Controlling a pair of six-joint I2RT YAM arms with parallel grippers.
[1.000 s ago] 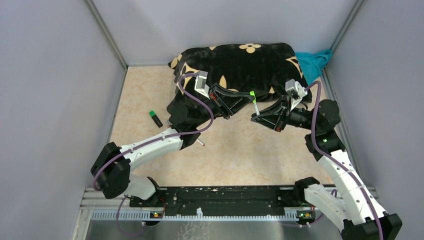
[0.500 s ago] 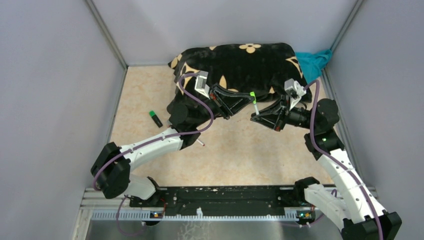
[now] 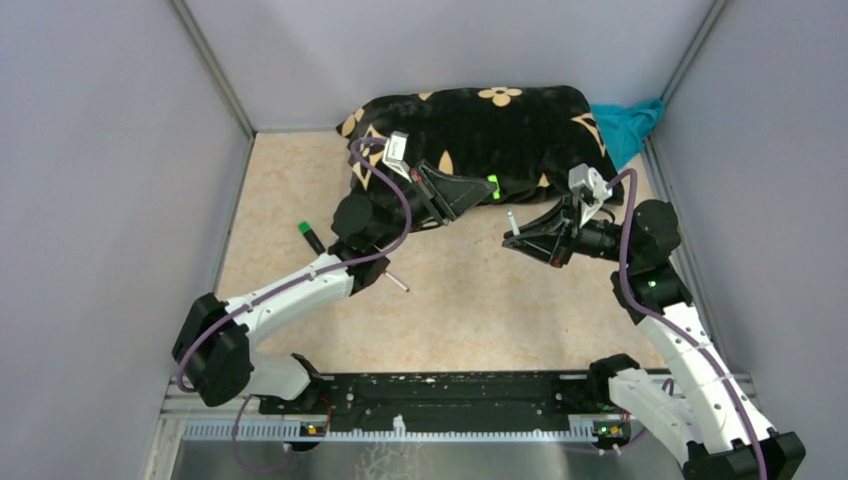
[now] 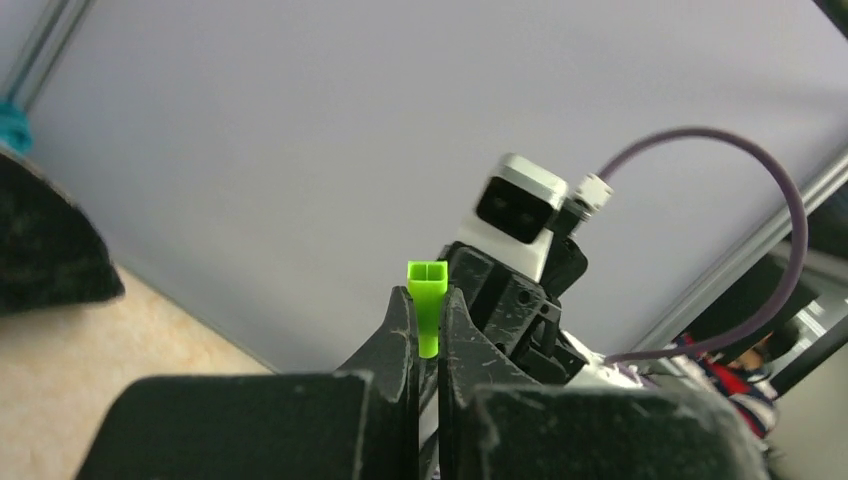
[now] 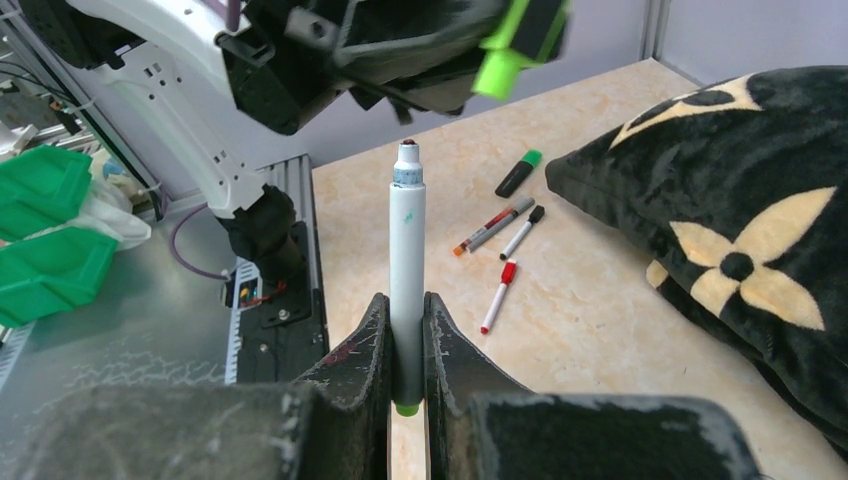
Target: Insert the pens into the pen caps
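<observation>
Green cap [image 3: 493, 183]: pinched in left gripper [image 4: 428, 335], now drawn back over the pillow [image 3: 520, 115], apart from the pen tip it met a moment ago.
White pen [image 5: 406, 260]: upright, clamped in right gripper [image 5: 406, 335], tip bare.
Status: uncapped; needs realigning.

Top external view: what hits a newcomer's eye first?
Mid-air over the beige tabletop, the left arm's jaws are shut on a small bright green plastic pen cap, and the right arm's jaws are shut on a slim white-barrelled pen whose bare tip is near the cap but not in it. Behind them, a large black plush cushion with cream flower prints lies at the table's far end.
</observation>
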